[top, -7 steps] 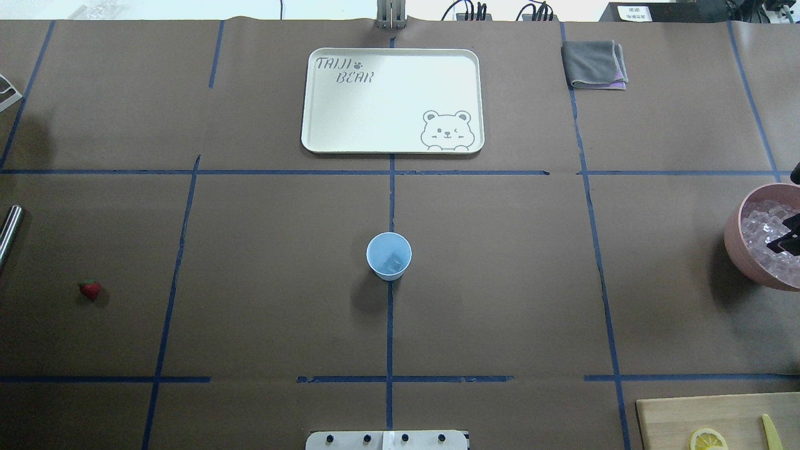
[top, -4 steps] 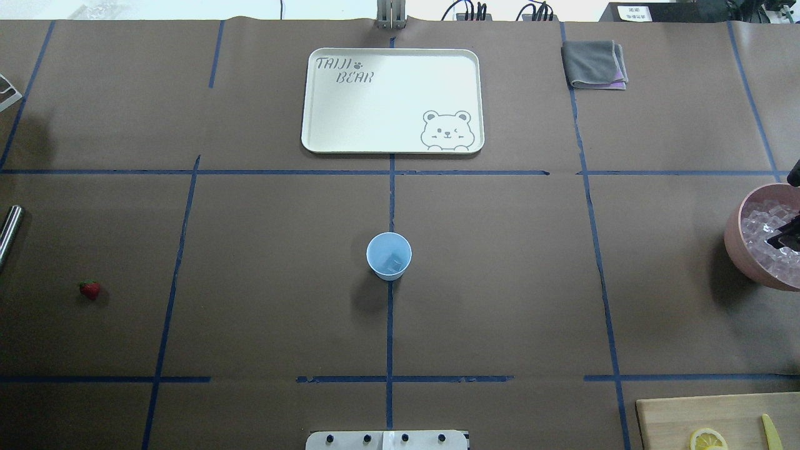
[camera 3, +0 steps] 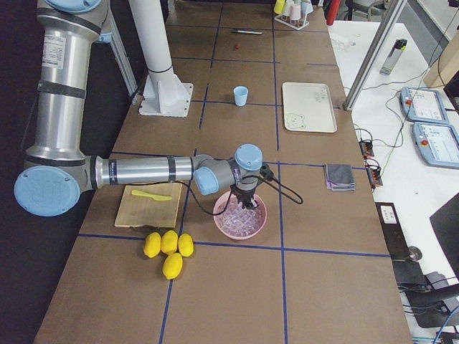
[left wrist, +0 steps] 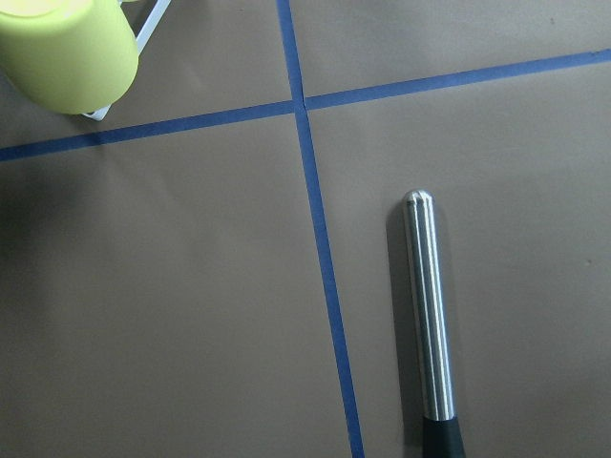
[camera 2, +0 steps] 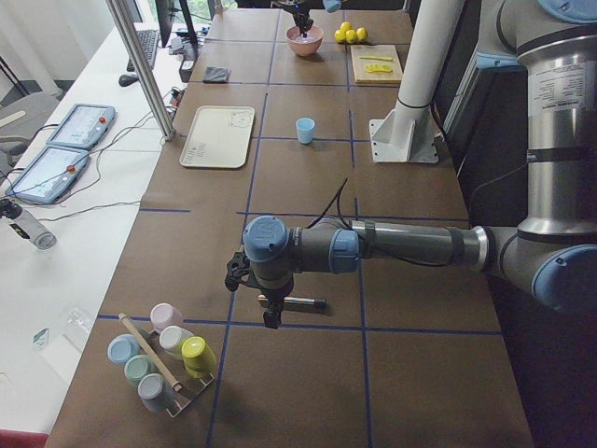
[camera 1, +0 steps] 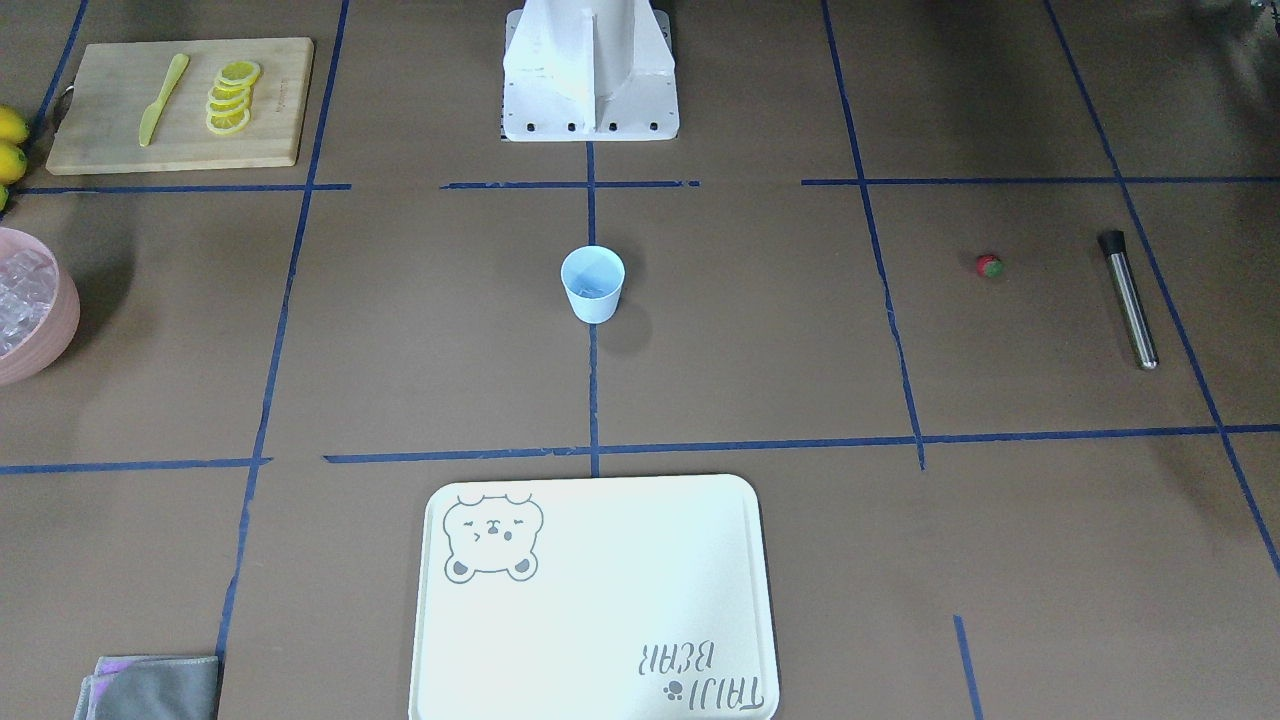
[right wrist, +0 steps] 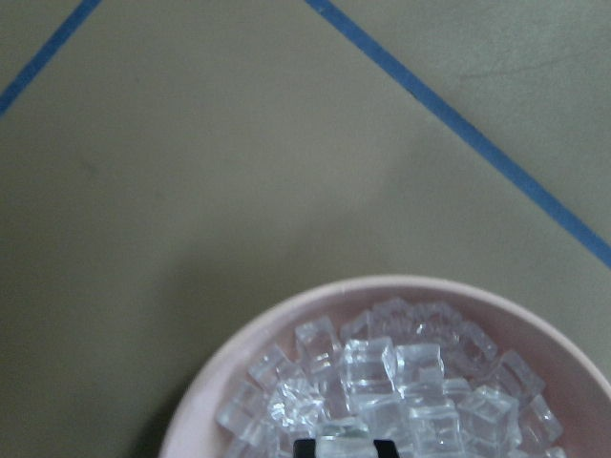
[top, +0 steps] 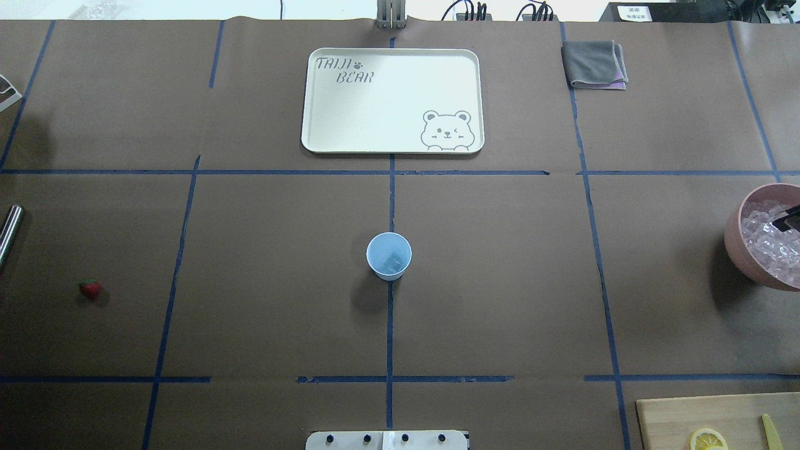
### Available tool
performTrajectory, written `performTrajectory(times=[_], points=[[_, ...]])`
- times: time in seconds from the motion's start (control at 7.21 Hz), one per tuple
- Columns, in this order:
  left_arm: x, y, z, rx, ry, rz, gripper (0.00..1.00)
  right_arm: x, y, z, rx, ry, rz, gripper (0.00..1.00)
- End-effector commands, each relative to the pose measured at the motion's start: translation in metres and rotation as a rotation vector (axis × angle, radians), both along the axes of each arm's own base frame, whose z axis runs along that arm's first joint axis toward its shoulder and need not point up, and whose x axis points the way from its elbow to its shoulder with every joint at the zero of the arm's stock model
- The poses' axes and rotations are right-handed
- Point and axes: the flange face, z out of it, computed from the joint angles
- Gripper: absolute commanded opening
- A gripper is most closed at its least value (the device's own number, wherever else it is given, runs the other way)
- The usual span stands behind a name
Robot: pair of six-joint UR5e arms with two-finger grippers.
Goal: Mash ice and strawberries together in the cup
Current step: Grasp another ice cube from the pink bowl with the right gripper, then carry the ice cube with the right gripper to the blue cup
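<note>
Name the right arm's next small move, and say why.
Probably raise the right gripper with the ice cube between its fingertips. It sits low in the pink bowl, with the fingertips most likely closed on that cube. The blue cup seems to hold little ice so far.

You get only the tips of the right gripper's fingers at the bottom edge of its wrist view, but they seem to pinch one of the clear ice cubes. The overhead view's edges cut off the round pink bowl and the steel rod. What lies inside the pale blue plastic cup is too small to tell.
</note>
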Motion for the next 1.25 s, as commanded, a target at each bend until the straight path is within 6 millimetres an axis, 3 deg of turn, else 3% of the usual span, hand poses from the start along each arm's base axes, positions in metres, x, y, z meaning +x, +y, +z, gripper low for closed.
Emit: performTrajectory(times=[0.0, 0.28, 0.42, 0.69, 0.83, 1.11], points=[[0.0, 0.0, -0.001, 0.001, 0.0, 0.0, 1.0, -0.003, -0.011, -0.082, -0.162, -0.05, 0.222, 0.02], [0.001, -0.002, -0.003, 0.008, 0.0, 0.001, 1.0, -0.065, -0.04, -0.169, -0.269, -0.102, 0.297, 0.03], [0.001, -0.002, -0.003, 0.008, 0.0, 0.003, 1.0, -0.106, -0.051, -0.218, -0.322, -0.117, 0.322, 0.03], [0.002, -0.003, -0.004, 0.009, 0.0, 0.005, 1.0, -0.224, -0.035, -0.304, -0.364, -0.078, 0.365, 0.02], [0.002, -0.003, -0.003, 0.008, 0.0, 0.005, 1.0, -0.27, -0.018, -0.335, -0.389, -0.073, 0.388, 0.03], [0.002, -0.003, -0.002, 0.006, 0.0, 0.005, 1.0, -0.343, -0.005, -0.394, -0.441, -0.098, 0.485, 0.03]])
